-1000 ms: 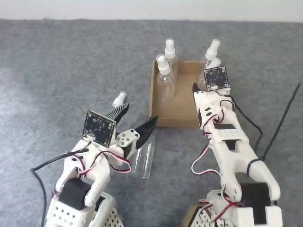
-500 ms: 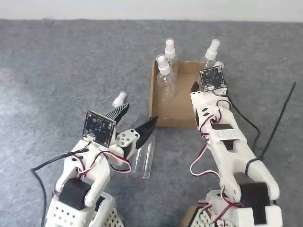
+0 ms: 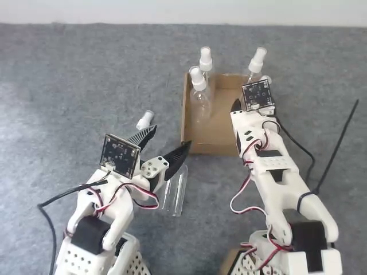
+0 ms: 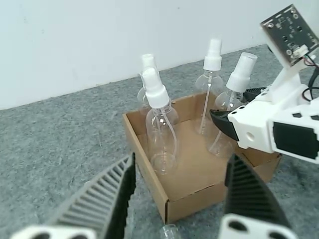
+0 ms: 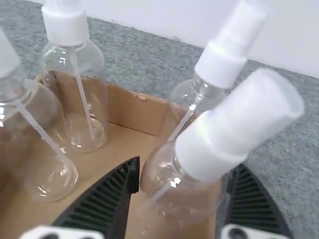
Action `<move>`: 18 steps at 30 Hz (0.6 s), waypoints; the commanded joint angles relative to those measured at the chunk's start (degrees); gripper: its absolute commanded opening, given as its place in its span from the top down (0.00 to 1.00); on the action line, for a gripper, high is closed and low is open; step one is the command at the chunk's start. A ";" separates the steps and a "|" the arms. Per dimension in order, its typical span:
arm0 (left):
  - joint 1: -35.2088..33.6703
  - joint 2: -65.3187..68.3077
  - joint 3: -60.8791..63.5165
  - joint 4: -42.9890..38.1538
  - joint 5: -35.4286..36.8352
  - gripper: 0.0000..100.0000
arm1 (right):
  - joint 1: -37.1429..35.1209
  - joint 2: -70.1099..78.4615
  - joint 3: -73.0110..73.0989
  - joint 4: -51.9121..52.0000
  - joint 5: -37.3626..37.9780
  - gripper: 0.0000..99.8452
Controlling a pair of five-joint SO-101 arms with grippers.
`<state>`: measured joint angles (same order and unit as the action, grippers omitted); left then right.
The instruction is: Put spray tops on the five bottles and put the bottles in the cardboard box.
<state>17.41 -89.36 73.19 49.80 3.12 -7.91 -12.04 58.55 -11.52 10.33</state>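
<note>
**Fourth bottle in the box, fifth lies uncapped**

The left hand point(image 3: 171, 136) has not moved in the last second. It hangs released, fingers spread wide. Beyond its outer finger a loose spray top point(image 3: 145, 120) lies on its side on the bench point(image 3: 69, 86). Directly beneath the hand the uncapped bottle point(image 3: 175, 189) lies flat, its long axis running from that arm's base toward the cardboard box point(image 3: 184, 114), open neck leading.

Ahead of this hand, on the nearer side of the box, the front capped bottle point(image 3: 199, 97) and the rear capped bottle point(image 3: 205, 60) stand upright. The corner bottle point(image 3: 257, 60) stands just past the right hand.

The right hand point(image 5: 184, 167) shifted slightly toward the box's middle a second ago and has since held steady. It has let go of the fourth bottle point(image 5: 179, 189), an open finger on each side of the body. The bottle's long axis is close to upright, leaning a little, sprayer uppermost. I cannot tell whether its base touches the box floor.

That small shift suggests the placing is done. Letting go has left four bottles boxed, with the capping of the fifth yet to come.
</note>
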 commanded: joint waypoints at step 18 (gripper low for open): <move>0.00 -0.62 -0.31 -1.49 -0.09 0.73 | 0.04 -1.19 -1.14 -0.66 0.79 0.59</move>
<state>17.41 -89.36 73.19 49.80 3.12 -7.82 -12.04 58.55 -11.60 10.33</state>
